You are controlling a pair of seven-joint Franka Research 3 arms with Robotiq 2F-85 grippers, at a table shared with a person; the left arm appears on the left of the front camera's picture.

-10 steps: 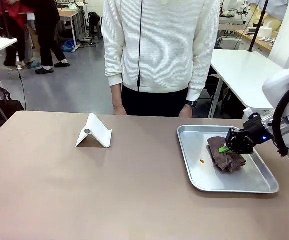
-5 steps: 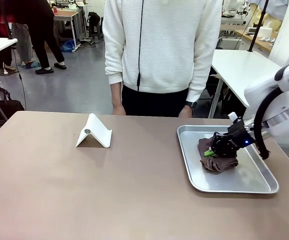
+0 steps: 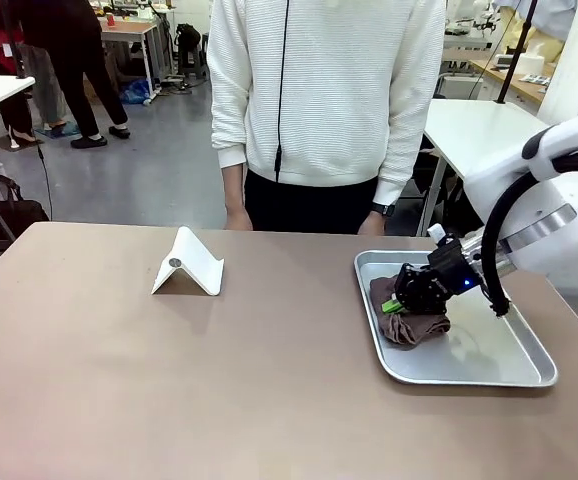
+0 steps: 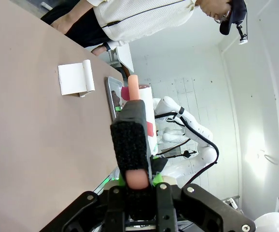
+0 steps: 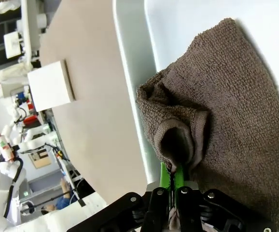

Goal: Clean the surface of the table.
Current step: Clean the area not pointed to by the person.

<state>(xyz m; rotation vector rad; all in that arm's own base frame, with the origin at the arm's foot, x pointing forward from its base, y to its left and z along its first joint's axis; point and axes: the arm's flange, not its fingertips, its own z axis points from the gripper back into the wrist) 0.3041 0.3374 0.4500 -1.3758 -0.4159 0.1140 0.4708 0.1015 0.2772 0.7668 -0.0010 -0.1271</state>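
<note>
The brown bench point(image 3: 169, 380) runs wide from left to right, and most of its bare top lies to the robot's left of the right claw point(image 3: 397, 305). This claw is clenched on a fold of a brown towel point(image 3: 419, 325), which rests inside the silver tray point(image 3: 529, 378), close to its left rim. The tray stands on the right part of the bench. I judge the coming move must drag the towel rightward inside the tray; the right arm is the nearer one. A white folded stand point(image 3: 189, 265) sits farther left. The left claw point(image 4: 137, 182) is clenched around a long dark-wrapped object that I cannot identify.
</note>
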